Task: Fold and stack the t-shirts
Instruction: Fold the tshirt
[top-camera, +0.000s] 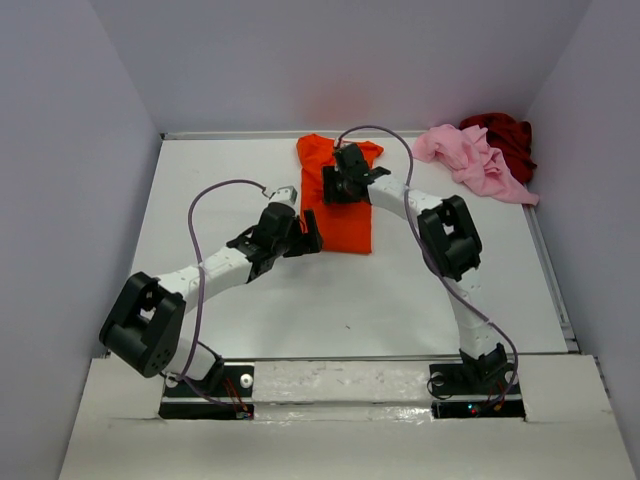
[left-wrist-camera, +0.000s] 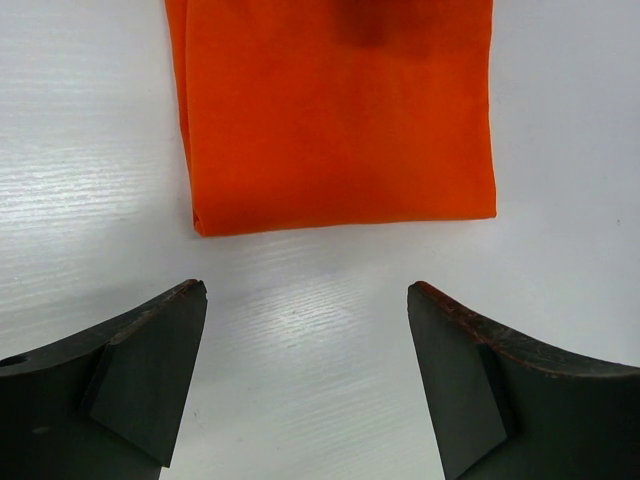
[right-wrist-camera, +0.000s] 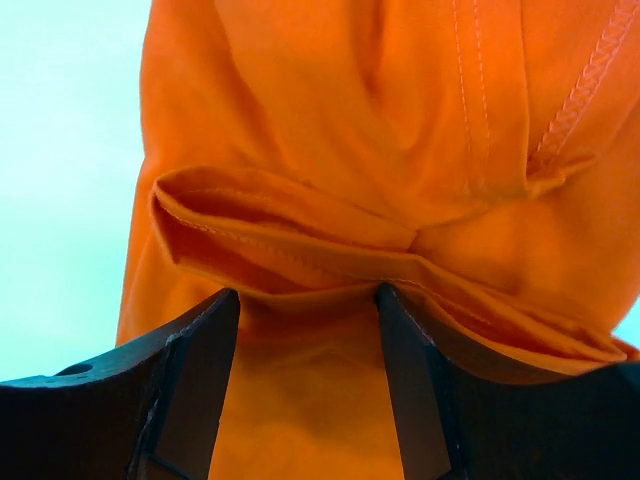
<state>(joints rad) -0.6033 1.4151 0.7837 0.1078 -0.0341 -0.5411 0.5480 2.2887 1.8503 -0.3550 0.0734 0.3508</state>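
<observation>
Mid-fold: narrow orange t-shirt (left-wrist-camera: 340, 120) lies just ahead of the empty, wide-apart left gripper (left-wrist-camera: 305, 300) and beneath the right gripper (right-wrist-camera: 305, 295), jaws apart astride its raised fold; next probably calls for pinching that fold

A folded t-shirt (top-camera: 345, 225) lay at the far middle of the table (top-camera: 350, 310). Right of it, a crumpled t-shirt (top-camera: 470, 160) touched another t-shirt (top-camera: 510, 135) behind it.

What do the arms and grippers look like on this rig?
Left arm and right arm: white links, chunky black joint housings, black base plates. A thin purple cable loops off each arm. Left gripper and right gripper: two black wedge-shaped fingers each; the left ones show reddish wear along their edges. No readable markings.
</observation>
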